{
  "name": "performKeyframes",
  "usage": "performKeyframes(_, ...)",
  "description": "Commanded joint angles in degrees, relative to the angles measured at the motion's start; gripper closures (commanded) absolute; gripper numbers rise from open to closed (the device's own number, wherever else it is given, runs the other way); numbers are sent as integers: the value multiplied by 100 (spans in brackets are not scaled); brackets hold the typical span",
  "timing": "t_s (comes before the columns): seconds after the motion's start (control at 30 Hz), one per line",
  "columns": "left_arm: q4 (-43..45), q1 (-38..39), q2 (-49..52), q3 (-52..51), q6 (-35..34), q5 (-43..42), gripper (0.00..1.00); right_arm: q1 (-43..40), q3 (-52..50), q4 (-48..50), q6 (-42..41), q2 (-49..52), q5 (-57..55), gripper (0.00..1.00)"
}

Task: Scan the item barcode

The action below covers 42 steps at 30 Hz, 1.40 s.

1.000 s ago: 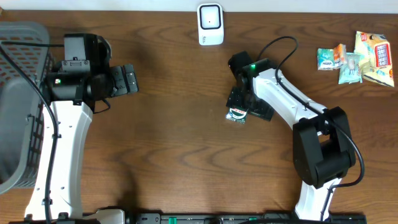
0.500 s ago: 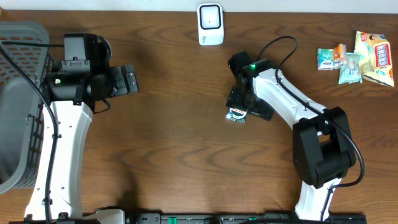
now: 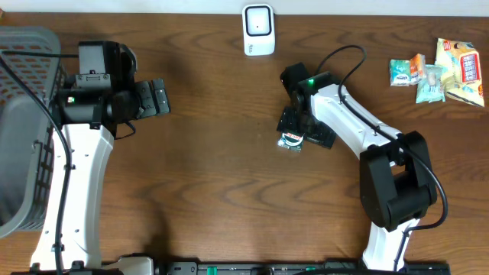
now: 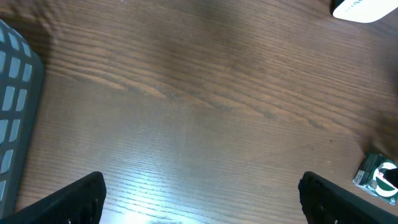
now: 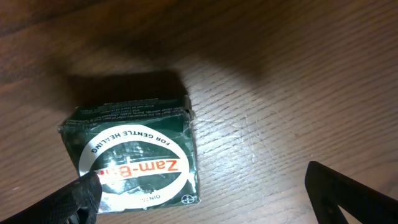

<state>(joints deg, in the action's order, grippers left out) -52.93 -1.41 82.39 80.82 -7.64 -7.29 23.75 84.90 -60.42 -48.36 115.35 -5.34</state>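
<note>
the small green box lay flat on the wooden table, near the middle and a little toward the right edge. in the right wrist view the box showed a white ring with red lettering reading "zam-bu" and small white print along its dark green side; its top looked creased. the right gripper hung over it with the jaws spread wide and released, gripping nothing. in that wrist view the right gripper had one black fingertip over the box's lower left corner, and whether it touched could not be told. the other fingertip stood well apart over bare wood.

the white scanner stood at the far edge of the table, about midway along it, well apart from the box. the left wrist view caught a piece of the scanner in its upper right corner and the box low at its right side.

the left gripper was near the left edge, over bare wood, with its jaws also wide and released, empty; in its own view the left gripper had only table grain between its fingers. the grey basket sat at the far left corner, beside the left arm. a cluster of snack packets lay at the far right corner.
</note>
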Motion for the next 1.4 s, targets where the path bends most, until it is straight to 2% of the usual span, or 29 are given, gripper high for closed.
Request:
performKeyframes(0.0, -20, -17, -2, 9, 13, 50, 2, 35, -39, -2, 20, 7, 17, 2)
performKeyframes(0.27, -20, -17, -4, 9, 13, 50, 2, 11, -37, 2, -2, 7, 9, 1)
performKeyframes(0.5, -20, -17, -4, 9, 13, 50, 2, -13, -37, 50, -546, 7, 20, 1)
performKeyframes(0.57, -20, -17, -4, 9, 13, 50, 2, -4, -39, 256, -503, 7, 175, 1)
performKeyframes(0.7, -20, -17, -2, 9, 13, 50, 2, 83, -39, 748, 291, 7, 750, 1)
performKeyframes(1.07, -20, -17, -4, 9, 13, 50, 2, 142, -120, 651, 299, 11, 415, 1)
performKeyframes(1.37, -20, -17, -4, 9, 13, 50, 2, 151, -957, 1541, 297, 11, 444, 1)
